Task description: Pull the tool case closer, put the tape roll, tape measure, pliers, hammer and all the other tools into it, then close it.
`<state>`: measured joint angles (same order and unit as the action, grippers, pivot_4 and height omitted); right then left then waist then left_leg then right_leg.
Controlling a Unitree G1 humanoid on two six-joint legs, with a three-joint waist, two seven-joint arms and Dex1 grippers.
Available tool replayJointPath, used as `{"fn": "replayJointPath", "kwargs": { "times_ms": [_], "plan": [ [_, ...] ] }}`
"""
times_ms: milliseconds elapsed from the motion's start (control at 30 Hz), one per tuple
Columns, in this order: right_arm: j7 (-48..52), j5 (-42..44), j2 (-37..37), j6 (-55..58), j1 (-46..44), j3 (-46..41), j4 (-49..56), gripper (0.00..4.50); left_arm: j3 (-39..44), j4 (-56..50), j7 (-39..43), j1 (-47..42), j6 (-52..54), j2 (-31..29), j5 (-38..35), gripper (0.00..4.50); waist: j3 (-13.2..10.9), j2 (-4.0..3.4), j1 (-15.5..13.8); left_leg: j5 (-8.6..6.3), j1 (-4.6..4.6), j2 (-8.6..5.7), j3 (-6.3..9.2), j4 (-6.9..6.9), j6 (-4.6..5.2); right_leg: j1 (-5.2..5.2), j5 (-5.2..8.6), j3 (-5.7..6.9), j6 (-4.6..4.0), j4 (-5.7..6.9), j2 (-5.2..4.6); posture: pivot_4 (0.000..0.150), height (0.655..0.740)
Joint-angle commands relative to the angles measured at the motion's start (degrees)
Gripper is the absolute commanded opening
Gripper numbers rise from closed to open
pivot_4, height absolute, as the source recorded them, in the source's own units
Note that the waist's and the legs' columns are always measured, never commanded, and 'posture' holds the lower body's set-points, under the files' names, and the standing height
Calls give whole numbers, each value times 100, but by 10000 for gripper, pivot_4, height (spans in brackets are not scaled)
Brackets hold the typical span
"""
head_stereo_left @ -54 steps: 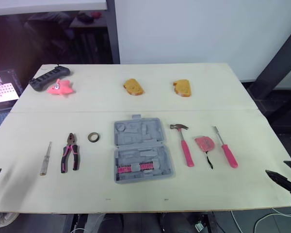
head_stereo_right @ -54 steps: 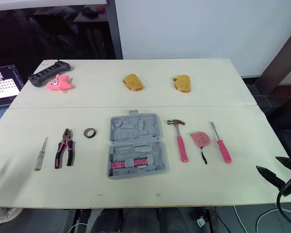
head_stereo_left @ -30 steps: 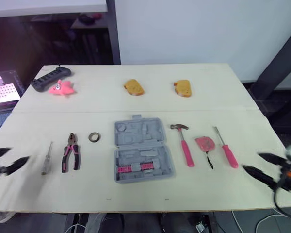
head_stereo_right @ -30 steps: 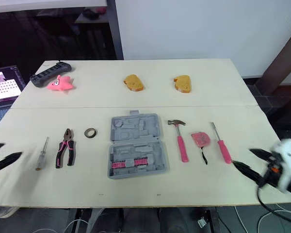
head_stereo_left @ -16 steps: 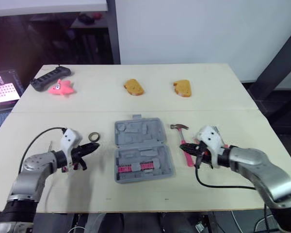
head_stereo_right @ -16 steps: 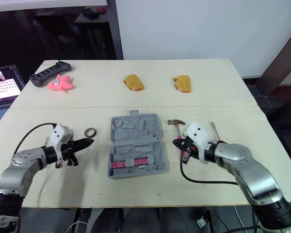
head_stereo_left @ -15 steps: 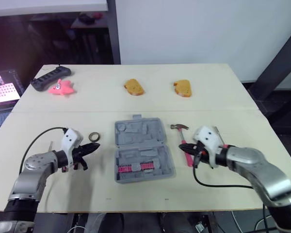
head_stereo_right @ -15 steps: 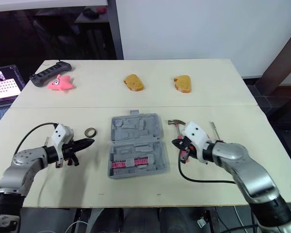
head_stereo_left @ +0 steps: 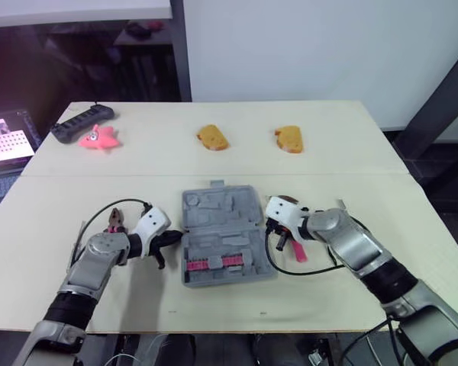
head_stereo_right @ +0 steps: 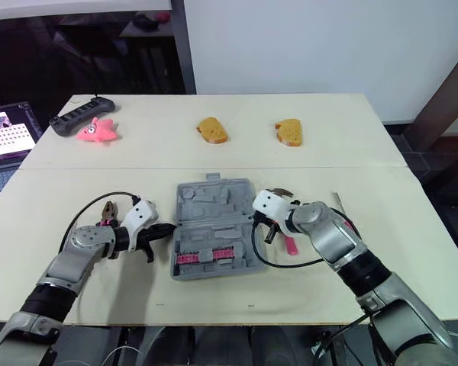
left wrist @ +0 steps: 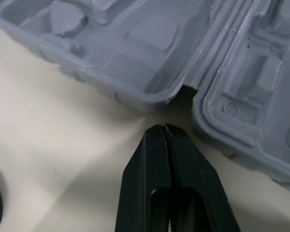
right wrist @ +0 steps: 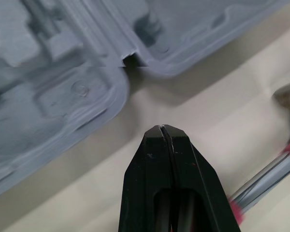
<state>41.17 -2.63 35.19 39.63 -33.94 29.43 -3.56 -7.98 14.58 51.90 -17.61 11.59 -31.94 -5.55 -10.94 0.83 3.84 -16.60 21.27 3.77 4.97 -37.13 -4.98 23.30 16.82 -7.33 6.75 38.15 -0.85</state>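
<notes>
The grey tool case (head_stereo_left: 223,235) lies open at the table's middle, with a row of pink bits (head_stereo_left: 211,264) in its near half. My left gripper (head_stereo_left: 179,238) is shut, its tip just off the hinge notch on the case's left edge (left wrist: 135,58). My right gripper (head_stereo_left: 269,226) is shut too, its tip close to the hinge notch on the right edge (right wrist: 63,72). The pink-handled hammer (head_stereo_left: 298,252) lies beside it, partly under my right arm. The pliers (head_stereo_left: 114,222) peek out behind my left arm. The tape roll and tape measure are covered by my arms.
A clear-handled screwdriver (head_stereo_left: 82,228) lies left of the pliers, and a pink screwdriver's shaft (head_stereo_left: 340,204) shows right of my right arm. At the back are a black power strip (head_stereo_left: 80,123), a pink star toy (head_stereo_left: 98,138) and two slices of bread.
Both arms came in from the table's near corners and the grippers shut. In the last half second the left tip slid right to the case, the right tip left off the hammer.
</notes>
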Motion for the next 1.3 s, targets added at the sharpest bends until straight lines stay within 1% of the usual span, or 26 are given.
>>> {"fn": "replayJointPath", "kwargs": {
  "times_ms": [33, 100, 167, 300, 400, 500, 600, 733, 800, 933, 1300],
  "plan": [
    [79, -180, -247, -123, -95, 110, -212, 0, -233, -107, 174, 97, 30, 68, 38, 213, 2, 0, 10, 0, -1, 0, 0, -1, 0, 0, 0, 0, 0, 0, 1, 1500, 7400],
    [255, -200, -354, -83, -101, 179, -110, 0, -252, -159, 248, 156, 66, 69, 10, 213, 2, -1, 12, 0, -1, 0, 2, 0, 0, 0, 0, 1, 0, 0, 1, 1500, 7400],
    [543, -168, -338, 81, -6, 283, 229, 0, -256, -147, 253, 186, 44, 53, 47, 213, 3, -2, 13, 0, 0, 0, 3, 1, 0, 0, 0, 2, 0, 1, 0, 1500, 7400],
    [947, -63, -119, 696, 352, 458, 1256, 0, -211, -227, 326, 262, 58, -20, 23, 213, 4, -4, 9, -1, 2, 0, 11, 3, 1, 0, 1, 8, 0, 0, 1, 1500, 7400],
    [965, -55, -118, 987, 533, 483, 1706, 0, -207, -427, 444, 423, 107, -111, -29, 213, 5, -5, 31, -1, 1, 1, 13, 4, 2, 0, 1, 9, -1, 0, 2, 1500, 7400],
    [819, -47, -309, 1287, 671, 483, 2030, 0, -132, -791, 551, 748, 244, -304, -137, 213, 6, -7, 40, -2, -3, 3, 14, 8, 3, 1, 2, 9, -2, 1, 5, 1500, 7400],
    [712, -67, -438, 1483, 748, 524, 2189, 0, -23, -1107, 620, 1065, 368, -513, -236, 213, 7, -7, 42, -2, -3, 4, 14, 9, 4, 2, 2, 9, -2, 0, 6, 1500, 7400],
    [564, -110, -561, 1676, 900, 666, 2337, 0, 214, -1373, 710, 1771, 348, -924, -309, 213, 8, -8, 65, -4, -4, 6, 14, 12, 6, 5, 3, 8, -4, 0, 7, 1500, 7400],
    [558, -79, -555, 1784, 940, 704, 2441, 0, 288, -1430, 696, 1913, 362, -991, -368, 213, 9, -7, 53, -4, -4, 6, 14, 13, 6, 5, 3, 8, -4, 0, 6, 1500, 7400],
    [521, -59, -507, 1939, 987, 731, 2596, 0, 346, -1479, 627, 1997, 386, -988, -430, 213, 9, -8, 30, -4, -3, 6, 13, 11, 6, 4, 4, 7, -4, -2, 6, 1500, 7400],
    [464, 4, -431, 2175, 977, 733, 2782, 0, 190, -1542, 543, 1969, 421, -814, -433, 213, 11, -11, 13, -4, -1, 5, 12, 11, 6, 4, 4, 7, -4, -5, 5, 1500, 7400]
  ]
}}
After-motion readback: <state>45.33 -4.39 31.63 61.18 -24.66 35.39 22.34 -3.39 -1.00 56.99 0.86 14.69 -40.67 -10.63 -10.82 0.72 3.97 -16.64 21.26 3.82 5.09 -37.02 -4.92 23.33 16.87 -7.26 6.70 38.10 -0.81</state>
